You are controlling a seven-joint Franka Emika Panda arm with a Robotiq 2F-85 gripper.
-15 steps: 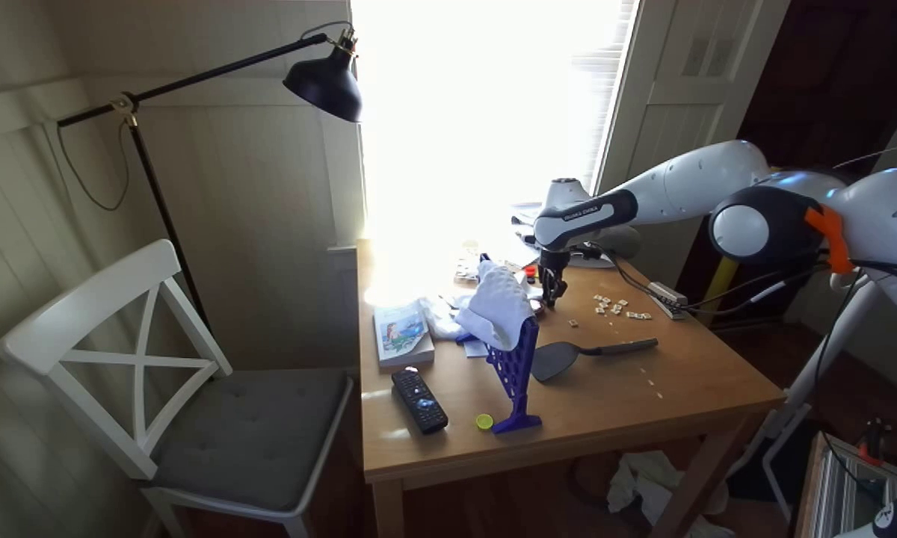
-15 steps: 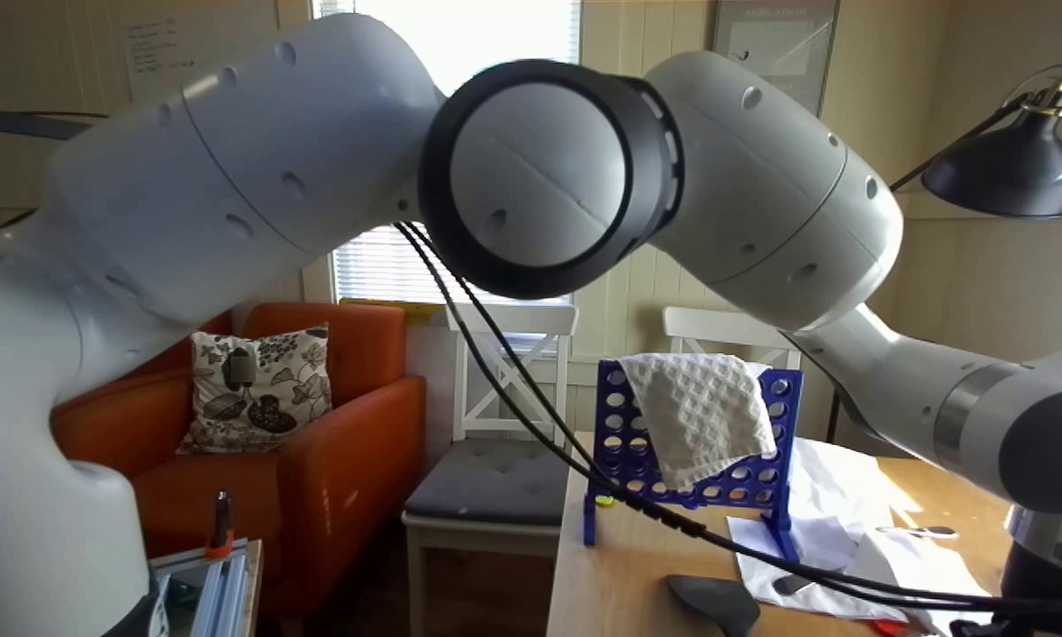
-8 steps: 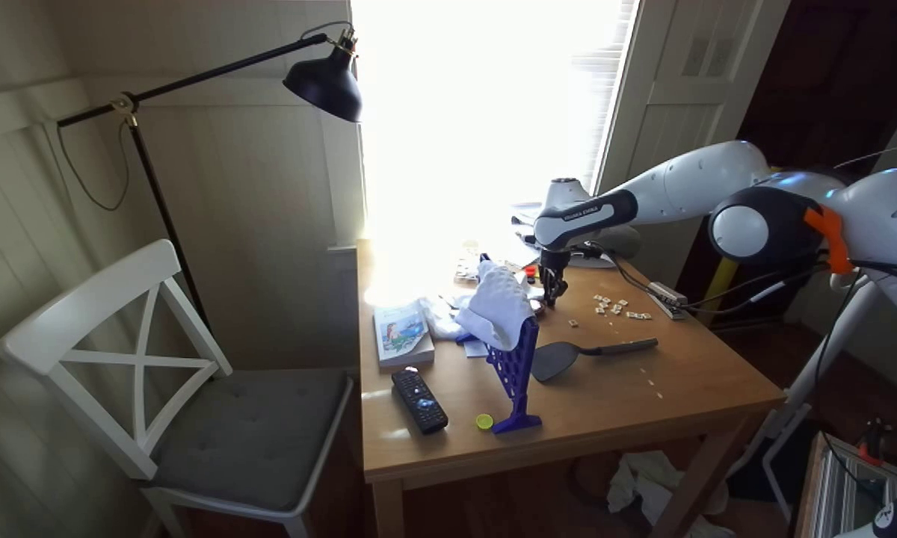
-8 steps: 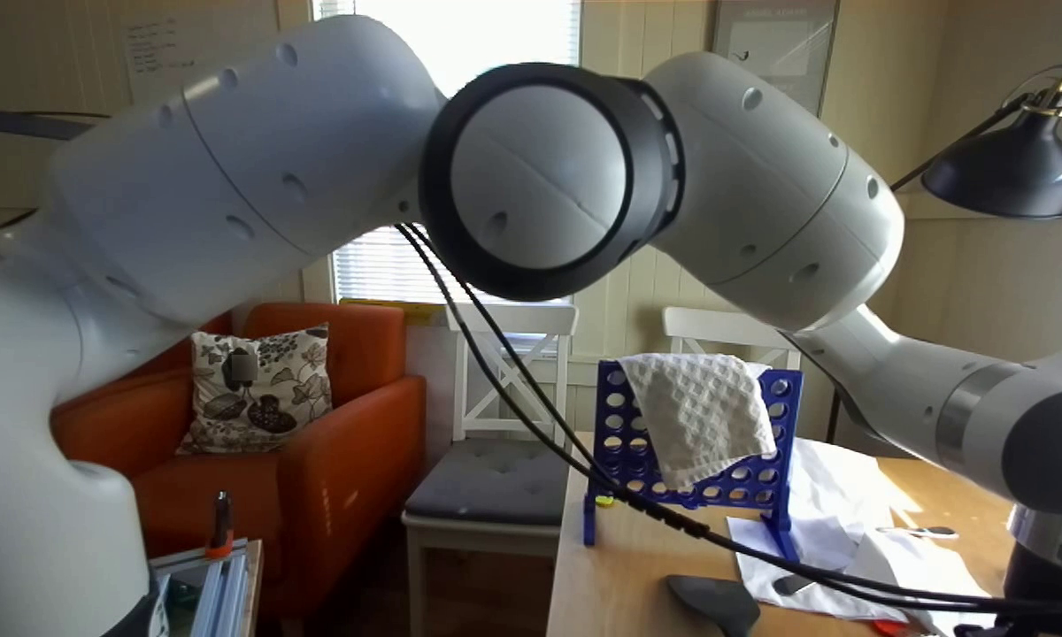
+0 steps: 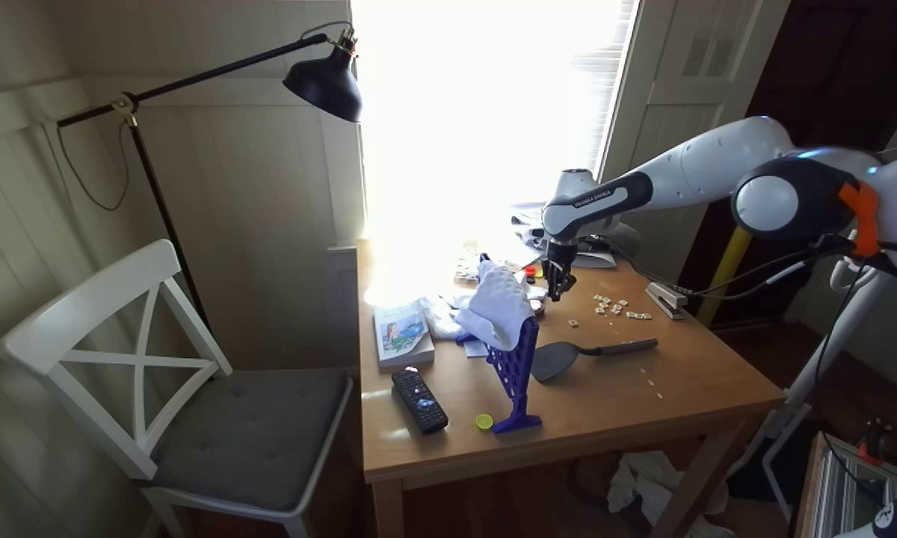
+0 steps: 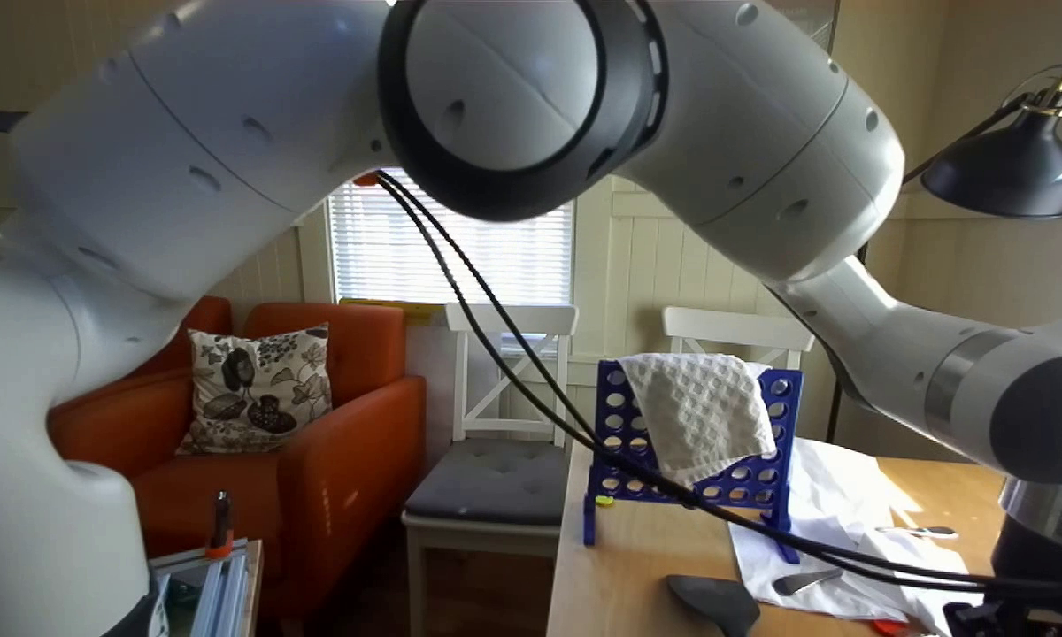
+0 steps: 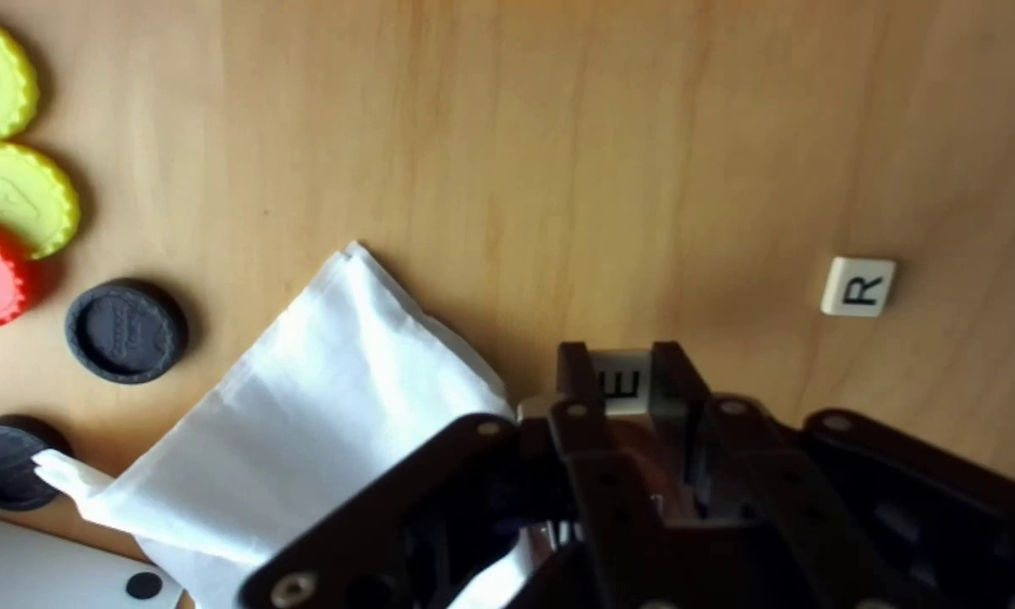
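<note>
Evidently, the step in hand is a grasp: in the wrist view the gripper (image 7: pixel 621 369) appears clenched on the E tile (image 7: pixel 621 383), its jaws parted only by the piece's width (shadow obscures exact contact). That tile sits between them, near the white sheet (image 7: pixel 330 406); the next move presumably calls for steady pressure.

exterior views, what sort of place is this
Probably a room in a home: an orange armchair with a patterned pillow on it, and a remote on the table.
</note>
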